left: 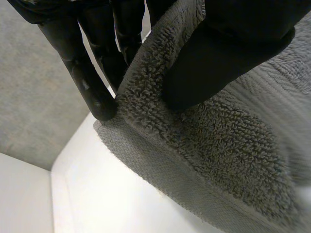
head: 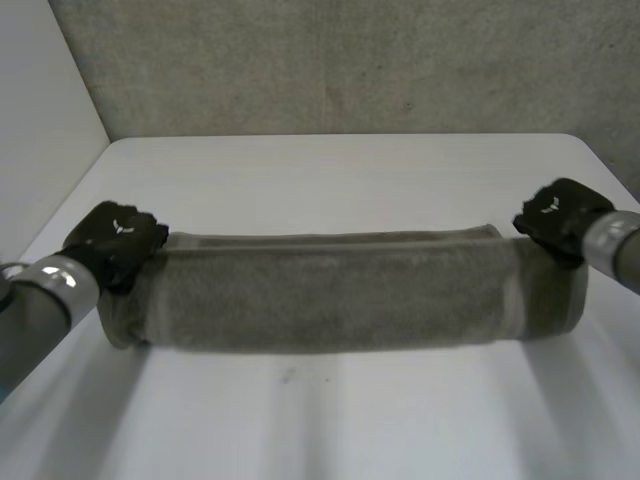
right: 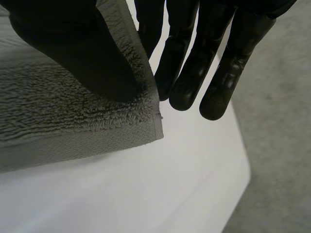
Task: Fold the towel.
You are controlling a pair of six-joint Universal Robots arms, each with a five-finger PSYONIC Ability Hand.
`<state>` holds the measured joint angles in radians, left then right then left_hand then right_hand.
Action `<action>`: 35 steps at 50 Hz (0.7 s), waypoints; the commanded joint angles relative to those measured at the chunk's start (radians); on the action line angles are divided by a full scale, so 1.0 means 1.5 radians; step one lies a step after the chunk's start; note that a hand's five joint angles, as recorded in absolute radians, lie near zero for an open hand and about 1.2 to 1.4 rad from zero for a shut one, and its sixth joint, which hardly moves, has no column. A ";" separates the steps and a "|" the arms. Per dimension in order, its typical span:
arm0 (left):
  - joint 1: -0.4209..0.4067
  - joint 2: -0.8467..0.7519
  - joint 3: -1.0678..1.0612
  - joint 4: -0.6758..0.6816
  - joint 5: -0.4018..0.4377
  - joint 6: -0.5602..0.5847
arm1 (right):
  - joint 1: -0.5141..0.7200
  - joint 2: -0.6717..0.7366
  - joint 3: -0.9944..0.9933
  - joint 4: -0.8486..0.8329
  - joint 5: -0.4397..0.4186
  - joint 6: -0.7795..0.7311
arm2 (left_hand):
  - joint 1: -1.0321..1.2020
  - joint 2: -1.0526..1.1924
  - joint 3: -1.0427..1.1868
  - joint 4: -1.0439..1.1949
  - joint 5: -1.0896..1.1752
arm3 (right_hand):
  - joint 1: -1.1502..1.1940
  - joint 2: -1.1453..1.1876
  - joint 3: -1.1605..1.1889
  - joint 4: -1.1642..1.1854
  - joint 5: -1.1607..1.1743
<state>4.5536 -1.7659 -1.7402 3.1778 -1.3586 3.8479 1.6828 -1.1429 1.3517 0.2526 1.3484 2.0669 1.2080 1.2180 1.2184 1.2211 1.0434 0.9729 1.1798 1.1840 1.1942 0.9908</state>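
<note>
Surface: a white table (head: 330,420) with a matte top and a rounded far right corner.
Room: a rough grey wall (head: 330,60) runs behind the table's far edge; a plain white panel (head: 40,100) stands along the left side.
Towel: a grey terry towel (head: 330,290) stretches left to right across the middle of the table, doubled lengthwise into a long band. A thin strip of its far layer shows along the top edge. A flat woven border crosses it near the right end.
Towel and table: the band's near edge sits low over the table; I cannot tell whether it touches.
Left hand: the black left hand (head: 115,240) is at the towel's left end. In the left wrist view its thumb (left: 228,53) presses on the pile while the fingers (left: 92,87) lie behind the edge, so the cloth is pinched between them.
Right hand: the black right hand (head: 560,215) is at the towel's far right corner. In the right wrist view its thumb (right: 77,48) bears on the hemmed corner and the straight fingers (right: 189,73) back it from the other side, grasping the cloth.
Arms: the left arm (head: 40,300) comes in from the near left, the right arm (head: 615,245) from the right edge.
In the way: the 2 hands cover the towel's upper end corners in the head view.
</note>
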 commanded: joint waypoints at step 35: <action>-0.038 -0.320 0.256 0.271 -0.005 0.068 | 0.070 0.168 -0.124 -0.413 0.043 0.153 | -0.689 -0.696 -0.696 -0.698 -0.696 | -0.532 -0.670 -0.673 -0.680 -0.661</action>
<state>4.5078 -2.3404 -1.3116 3.5935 -1.3627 3.9544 1.8001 -0.7125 1.0787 -0.3586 1.4075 2.1118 0.2275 0.2184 0.2200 0.2185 0.0633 0.2134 0.2341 0.2126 0.2325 0.0685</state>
